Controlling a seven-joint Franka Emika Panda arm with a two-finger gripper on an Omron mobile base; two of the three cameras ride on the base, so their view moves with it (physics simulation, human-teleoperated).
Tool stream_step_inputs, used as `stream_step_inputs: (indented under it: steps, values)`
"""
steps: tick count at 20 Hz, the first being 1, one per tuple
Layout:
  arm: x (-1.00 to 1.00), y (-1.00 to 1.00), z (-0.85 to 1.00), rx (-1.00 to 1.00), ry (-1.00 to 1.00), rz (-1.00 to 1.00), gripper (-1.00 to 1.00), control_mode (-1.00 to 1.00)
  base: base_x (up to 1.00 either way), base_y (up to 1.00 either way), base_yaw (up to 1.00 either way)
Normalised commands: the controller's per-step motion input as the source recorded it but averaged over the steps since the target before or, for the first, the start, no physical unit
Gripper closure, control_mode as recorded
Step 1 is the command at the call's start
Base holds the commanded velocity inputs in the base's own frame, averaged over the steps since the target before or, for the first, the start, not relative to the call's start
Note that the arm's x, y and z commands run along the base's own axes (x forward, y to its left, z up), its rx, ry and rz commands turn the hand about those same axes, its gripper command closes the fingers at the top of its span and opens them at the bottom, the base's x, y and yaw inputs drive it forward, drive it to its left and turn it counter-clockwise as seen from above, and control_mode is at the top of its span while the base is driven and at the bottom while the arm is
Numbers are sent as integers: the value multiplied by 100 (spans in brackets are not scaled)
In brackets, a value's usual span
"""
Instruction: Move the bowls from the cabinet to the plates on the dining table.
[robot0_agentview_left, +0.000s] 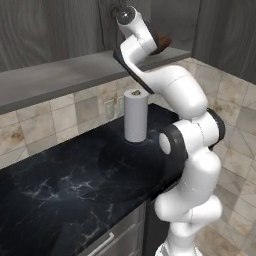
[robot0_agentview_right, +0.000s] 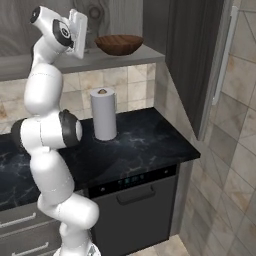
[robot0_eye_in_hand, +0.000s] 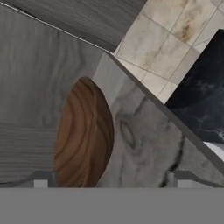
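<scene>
A dark brown wood bowl (robot0_agentview_right: 119, 44) rests on the grey shelf (robot0_agentview_right: 135, 57) of the open cabinet (robot0_agentview_right: 187, 60). Its edge also peeks out behind the raised arm (robot0_agentview_left: 162, 42). My gripper (robot0_eye_in_hand: 109, 180) is up at shelf height, just left of the bowl in the right base view, and stands open. In the hand view the bowl (robot0_eye_in_hand: 83, 135) lies ahead between the two fingertips (robot0_eye_in_hand: 41, 180), nearer the left one, and nothing is held. The plates and the dining table are out of view.
A paper towel roll (robot0_agentview_right: 104, 114) stands on the black marble counter (robot0_agentview_right: 145, 145) below the shelf. The cabinet door with its pale bar handle (robot0_agentview_right: 223, 55) hangs open at the right. A dark dishwasher front (robot0_agentview_right: 135, 205) sits under the counter.
</scene>
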Motion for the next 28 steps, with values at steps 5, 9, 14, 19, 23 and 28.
stream_step_inputs:
  steps: [5, 9, 14, 19, 23, 28]
  values:
    - [42, 0, -17, 5, 0, -6, -100, -100, 0, 0, 0]
    - [39, 0, -21, 4, 0, -5, -100, -100, 0, 0, 0]
    - [46, 0, -20, 3, 0, -6, -100, -100, 0, 0, 0]
    - [51, 0, -21, 2, 0, -5, -100, -100, 0, 0, 0]
    - [57, 0, -21, 1, 1, -4, -100, -100, 0, 0, 0]
    - [77, 0, -12, 1, 1, -1, -100, -100, 0, 0, 0]
